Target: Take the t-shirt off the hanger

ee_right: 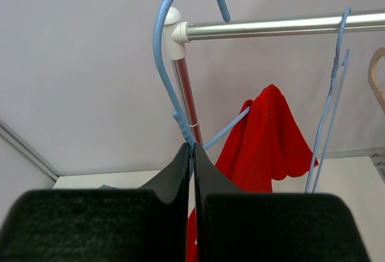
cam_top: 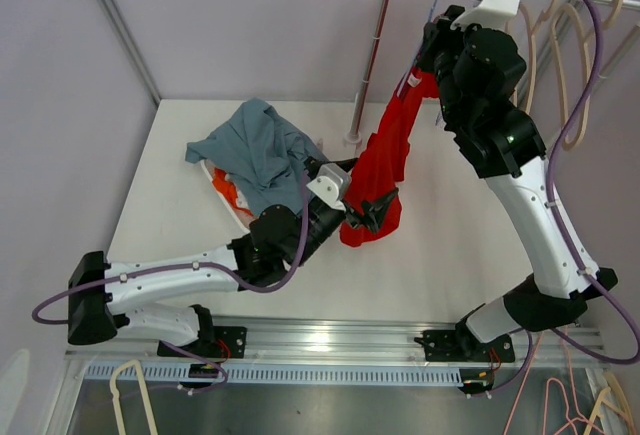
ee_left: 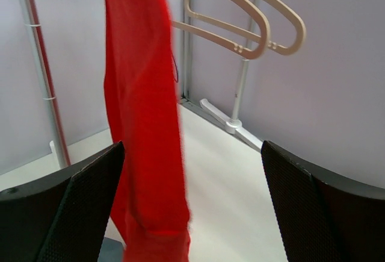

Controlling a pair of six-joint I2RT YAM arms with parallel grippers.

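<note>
Right pincer clamped tight on blue hanger beside rail; left pincer gapes wide, red t-shirt hanging between its fingers.

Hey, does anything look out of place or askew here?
Yes. The red t-shirt is bunched on one arm of the blue hanger, drooping like a rope instead of spread. A blue-grey shirt lies crumpled on the table.
</note>
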